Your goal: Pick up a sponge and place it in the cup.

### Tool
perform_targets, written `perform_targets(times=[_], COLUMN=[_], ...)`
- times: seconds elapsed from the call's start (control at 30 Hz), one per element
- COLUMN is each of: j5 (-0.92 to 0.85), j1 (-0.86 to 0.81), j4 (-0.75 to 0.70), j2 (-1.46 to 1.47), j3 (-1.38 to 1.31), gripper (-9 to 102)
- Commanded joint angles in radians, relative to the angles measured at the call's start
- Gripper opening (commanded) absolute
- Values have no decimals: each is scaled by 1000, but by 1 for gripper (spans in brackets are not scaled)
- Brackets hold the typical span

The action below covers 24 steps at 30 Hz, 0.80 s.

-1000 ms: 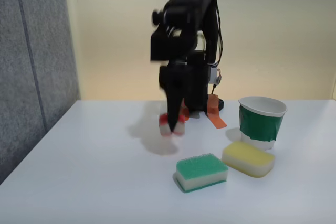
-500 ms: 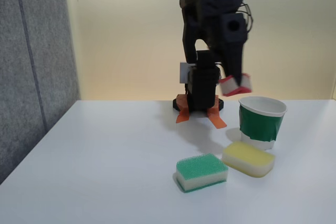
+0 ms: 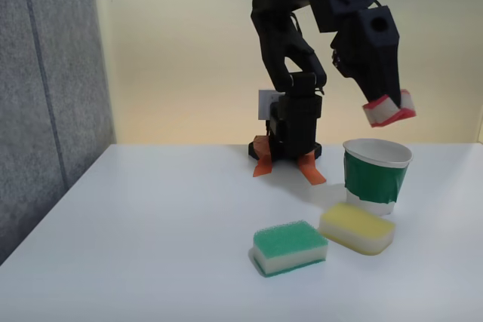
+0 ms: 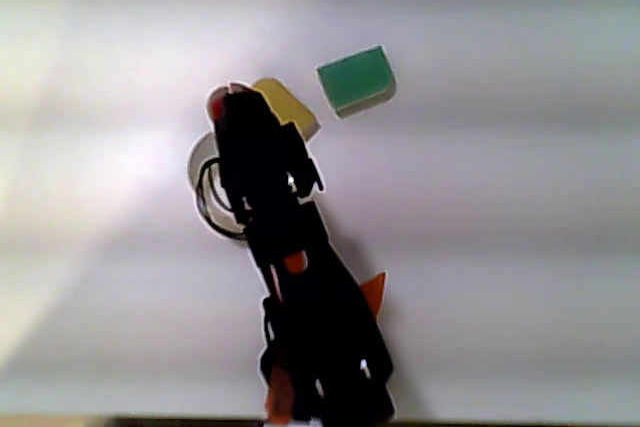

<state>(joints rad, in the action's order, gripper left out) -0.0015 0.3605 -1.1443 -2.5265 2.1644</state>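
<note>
Carrying sponge (image 3: 389, 110) | gripper (image 3: 386, 108) clamped on sponge, raised | cup (image 3: 375, 171) below gripper, mouth open upward, slightly toward arm base | next: lower while shifting back toward arm base, then release.

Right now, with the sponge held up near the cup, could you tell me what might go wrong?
The gripper holds the red sponge above the cup, near its right rim in the fixed view; released here, it might clip the rim and bounce out. Lowering carelessly could tip the light cup toward the yellow sponge beside it.
</note>
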Motion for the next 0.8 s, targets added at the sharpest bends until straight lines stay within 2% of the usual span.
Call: perform_targets(times=[0.0,0.17,0.57,0.77], j5=[-6,-8,-51,-49], j1=[43,78,87,114], j4=[-5,-49,-305,-341], j2=[-32,-52,-63,-28], j3=[11,63,124,115], gripper=[0,0,0,0])
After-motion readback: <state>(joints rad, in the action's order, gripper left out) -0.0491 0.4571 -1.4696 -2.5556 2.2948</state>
